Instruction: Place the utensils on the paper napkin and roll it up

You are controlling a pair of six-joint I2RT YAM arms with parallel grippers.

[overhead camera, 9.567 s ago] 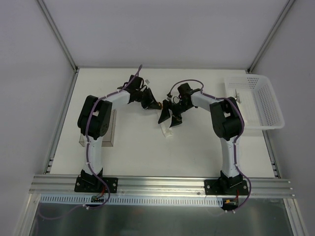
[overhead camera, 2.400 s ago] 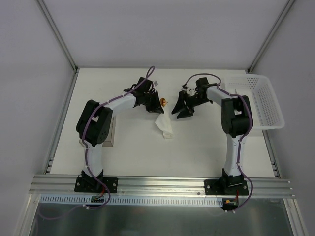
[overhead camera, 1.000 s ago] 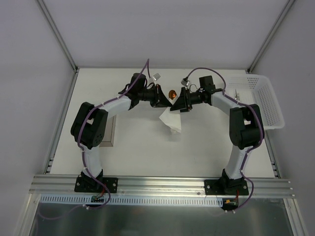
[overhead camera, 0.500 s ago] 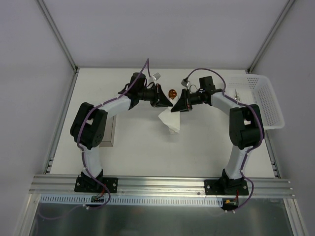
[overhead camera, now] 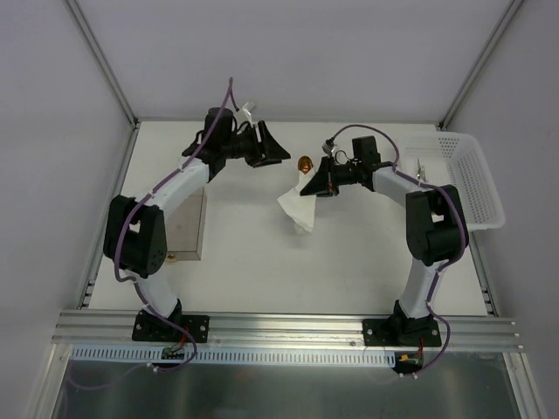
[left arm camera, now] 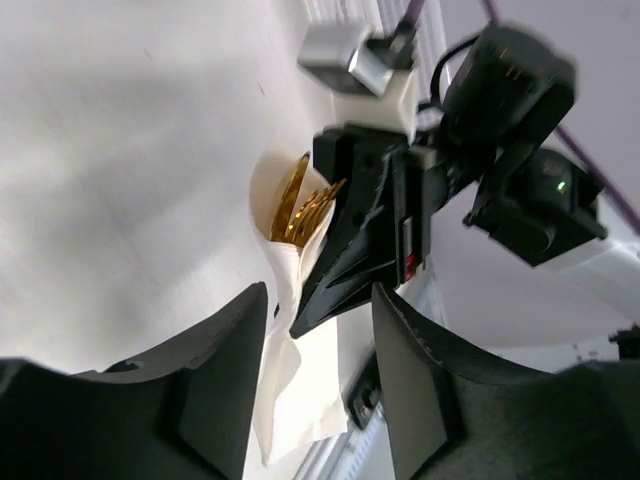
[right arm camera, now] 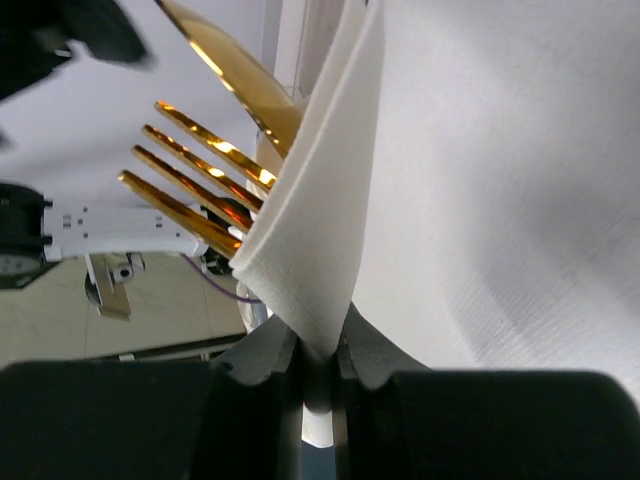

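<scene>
- The right gripper (right arm camera: 318, 362): jaws pinched tight on a folded edge of the paper napkin (right arm camera: 470, 190). Only a thin fold of paper sits in the bite; no metal visible there.
- The utensils (right arm camera: 195, 165): fork tines and a spoon bowl poke out of the napkin's open end just beyond the pinch. They look loosely wrapped rather than clamped.
- Top view: the napkin bundle trails from the right gripper toward the near side of the table (overhead camera: 236, 279), with the gold heads at the bundle's far end, just beside the fingertips. Cannot tell whether the lower end rests on the table.
- The left gripper (overhead camera: 272, 147): jaws spread wide, nothing between them. It sits apart from the bundle, off to its left and facing it.
- Risk: the hold is on paper alone, so tipping the bundle could let the cutlery slide out of the open end.
- Risk: thin paper carrying metal may tear at the pinch.
- Risk: with one side unsupported, the loose wrap may unwind.
- Risk: a careless approach by the left gripper could knock the tines.
- The basket (overhead camera: 458, 179): well apart on the right, no part in this.
</scene>
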